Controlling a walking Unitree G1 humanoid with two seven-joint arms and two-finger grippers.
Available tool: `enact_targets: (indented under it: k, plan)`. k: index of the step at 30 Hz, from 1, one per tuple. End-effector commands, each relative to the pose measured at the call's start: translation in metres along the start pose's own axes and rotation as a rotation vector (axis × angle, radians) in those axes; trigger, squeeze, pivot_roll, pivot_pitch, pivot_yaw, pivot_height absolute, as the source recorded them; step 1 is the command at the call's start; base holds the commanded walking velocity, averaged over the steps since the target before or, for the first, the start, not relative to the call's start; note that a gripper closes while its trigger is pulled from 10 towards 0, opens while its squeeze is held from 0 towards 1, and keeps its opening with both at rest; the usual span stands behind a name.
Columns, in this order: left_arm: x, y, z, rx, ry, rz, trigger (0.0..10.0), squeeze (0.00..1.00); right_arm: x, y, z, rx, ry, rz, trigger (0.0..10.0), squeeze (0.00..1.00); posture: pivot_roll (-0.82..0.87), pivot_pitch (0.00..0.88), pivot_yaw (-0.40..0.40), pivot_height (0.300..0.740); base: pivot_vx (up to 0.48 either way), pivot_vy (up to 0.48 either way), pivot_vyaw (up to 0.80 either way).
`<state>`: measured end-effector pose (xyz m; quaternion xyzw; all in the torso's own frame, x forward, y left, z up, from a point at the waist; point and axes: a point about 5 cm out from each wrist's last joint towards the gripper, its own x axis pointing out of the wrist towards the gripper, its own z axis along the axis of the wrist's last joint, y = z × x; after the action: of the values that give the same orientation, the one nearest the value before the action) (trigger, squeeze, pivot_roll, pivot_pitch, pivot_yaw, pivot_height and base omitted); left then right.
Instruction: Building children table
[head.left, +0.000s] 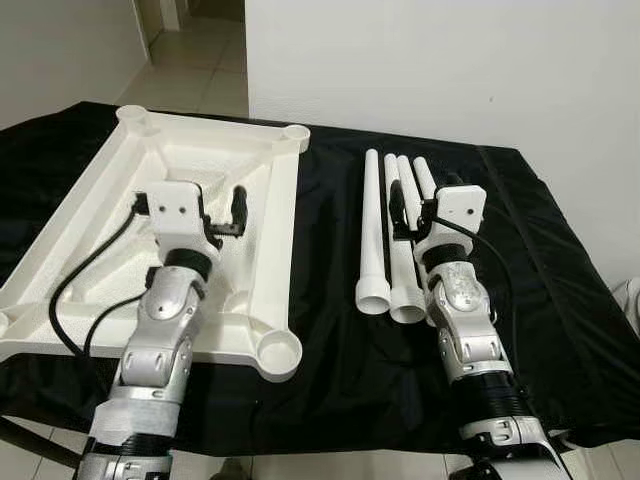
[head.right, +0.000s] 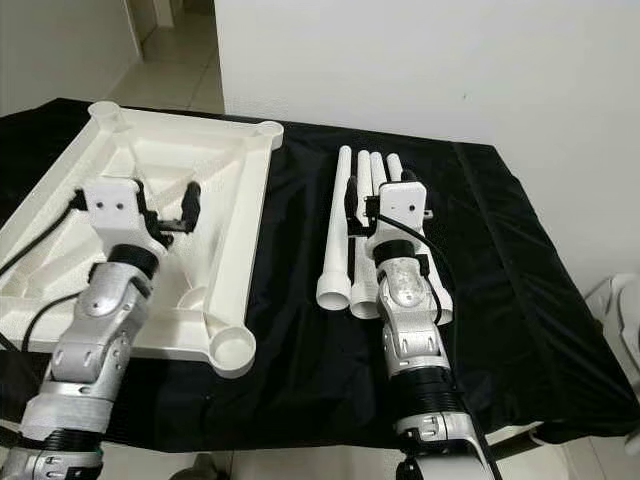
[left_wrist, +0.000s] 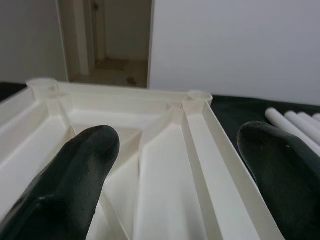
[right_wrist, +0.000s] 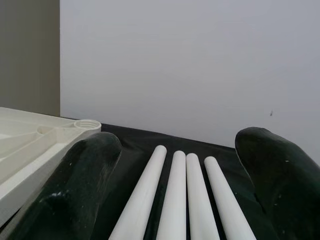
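1. Nearest the robot, both arms are reaching forward over the counter (head.left: 330, 370), which is draped in a black cloth; neither one is holding anything.
2. On the left side, the left gripper (head.left: 228, 212) is hovering over the upturned tabletop (head.left: 283, 215), its fingers (left_wrist: 75, 175) standing apart with ribbed plastic showing between them.
3. On the right side, the right gripper (head.left: 410, 212) is hanging above the near half of the four legs (head.left: 372, 230), fingers (right_wrist: 82, 175) spread wide and empty.
4. Farther back, the legs are lying side by side, just beside the tabletop's right edge, wide ends toward the robot.
5. At the tabletop's corners, round sockets (head.left: 279, 353) are sitting open, so no leg is fitted yet.
6. Judging by this, the work is only starting: picking up a first leg. The next move calls for lowering the right fingers around one leg and closing.
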<state>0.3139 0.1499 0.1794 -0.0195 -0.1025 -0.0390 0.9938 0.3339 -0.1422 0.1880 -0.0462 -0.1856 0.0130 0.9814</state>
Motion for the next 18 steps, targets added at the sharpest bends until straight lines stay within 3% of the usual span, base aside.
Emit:
enact_targets:
  k: [1,8,15,18]
  plan:
    - [0.004,-0.004,0.001,-0.002,-0.008,-0.026,10.0,0.00,0.003,-0.003,0.001,0.004,0.002,-0.016,10.0,0.00,0.12,0.000,-0.024,0.740,0.000,0.000,0.00]
    - [0.016,-0.012,0.006,0.008,-0.026,-0.081,10.0,0.00,0.011,-0.008,-0.004,-0.006,0.030,-0.027,10.0,0.00,0.10,0.000,-0.022,0.740,0.000,0.000,0.00]
    - [0.002,-0.034,-0.001,-0.013,-0.005,-0.270,10.0,0.00,0.005,-0.010,-0.013,-0.008,0.112,-0.052,10.0,0.00,0.10,0.000,-0.029,0.740,0.000,0.000,0.00]
    - [-0.004,-0.043,-0.007,0.001,0.025,-0.343,10.0,0.00,0.007,-0.006,-0.023,-0.015,0.215,-0.060,10.0,0.00,0.10,0.000,-0.030,0.740,0.000,0.000,0.00]
